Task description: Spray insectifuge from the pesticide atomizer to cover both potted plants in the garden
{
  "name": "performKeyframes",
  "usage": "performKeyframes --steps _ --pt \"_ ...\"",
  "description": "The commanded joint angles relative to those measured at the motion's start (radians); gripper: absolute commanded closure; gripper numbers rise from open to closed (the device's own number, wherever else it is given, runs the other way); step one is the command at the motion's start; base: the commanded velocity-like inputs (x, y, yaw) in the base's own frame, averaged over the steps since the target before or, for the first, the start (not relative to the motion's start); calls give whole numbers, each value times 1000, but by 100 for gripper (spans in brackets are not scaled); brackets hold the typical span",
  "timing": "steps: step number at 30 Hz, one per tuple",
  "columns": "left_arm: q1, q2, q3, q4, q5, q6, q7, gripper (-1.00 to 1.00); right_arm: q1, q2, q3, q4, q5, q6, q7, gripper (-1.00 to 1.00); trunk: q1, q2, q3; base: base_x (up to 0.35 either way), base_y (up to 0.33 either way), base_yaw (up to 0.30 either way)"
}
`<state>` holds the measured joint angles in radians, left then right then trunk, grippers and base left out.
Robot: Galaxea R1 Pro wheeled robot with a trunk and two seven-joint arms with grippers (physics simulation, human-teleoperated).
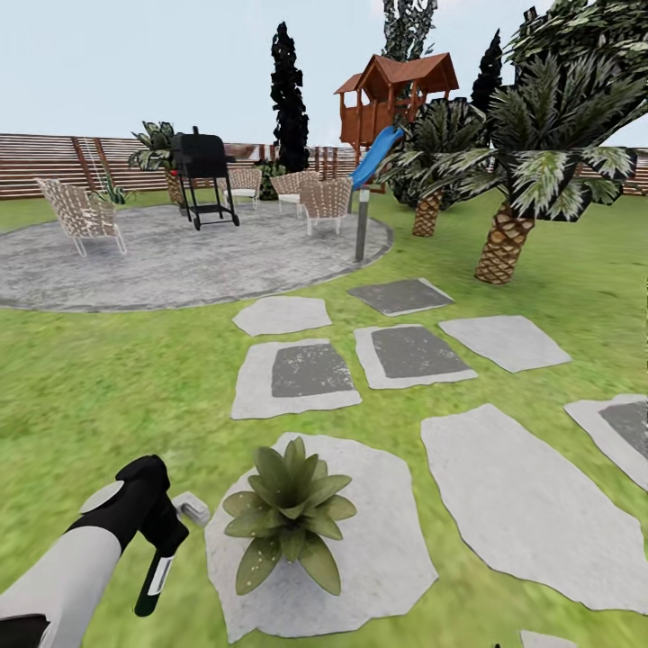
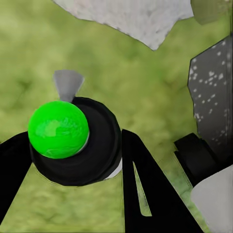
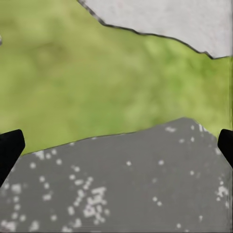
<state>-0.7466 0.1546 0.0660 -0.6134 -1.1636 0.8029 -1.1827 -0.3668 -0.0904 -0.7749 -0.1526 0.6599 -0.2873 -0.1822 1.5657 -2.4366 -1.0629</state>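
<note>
Atomizer (image 2: 73, 141) — black body with a bright green round cap and a grey nozzle — sits between the two dark fingers of the left claw (image 2: 73, 160), which is closed around it. In the head view the left claw (image 1: 157, 531) is low at the left, the grey nozzle tip pointing toward the potted plant (image 1: 290, 513).

Key relation: the plant, a low rosette of pointed green leaves, stands on a pale stone paver (image 1: 378, 540) just beside the left claw, on its right side. The left arm is clearly the nearer one. Judgement: the spray step on this plant is at hand; the nozzle needs only a small aim toward the rosette.

A second small rosette (image 1: 112, 191) appears far off by the fence, beyond the round patio (image 1: 180, 261) — too small to be sure.

Right claw (image 3: 116, 145): fingertips wide apart at the picture's edges, nothing between them, grass and a dark paver (image 3: 126, 184) below.

No readable writing or label anywhere.
</note>
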Motion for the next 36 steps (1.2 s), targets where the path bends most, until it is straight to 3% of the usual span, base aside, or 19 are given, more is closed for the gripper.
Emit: performKeyframes --steps 1,15,23,29,36 --pt "0 0 4 -2 -8 7 -9 100 -1 0 -7 2 10 -4 -3 -100 0 0 -1 0 -251 5" --pt "0 3 12 -7 -6 8 -10 100 -1 1 -6 4 10 -4 -3 -100 0 0 -1 -95 -254 239" --pt "0 5 16 1 -13 9 -6 100 -1 1 -6 4 10 -4 -3 -100 0 0 -1 47 -47 183" --pt "26 -10 19 1 -3 9 86 100 -1 1 -7 4 10 -4 -3 -100 0 0 -1 7 -1 10" --pt "37 -29 20 1 25 5 138 100 -1 5 -6 4 10 -4 -3 -100 0 0 -2 0 0 76"
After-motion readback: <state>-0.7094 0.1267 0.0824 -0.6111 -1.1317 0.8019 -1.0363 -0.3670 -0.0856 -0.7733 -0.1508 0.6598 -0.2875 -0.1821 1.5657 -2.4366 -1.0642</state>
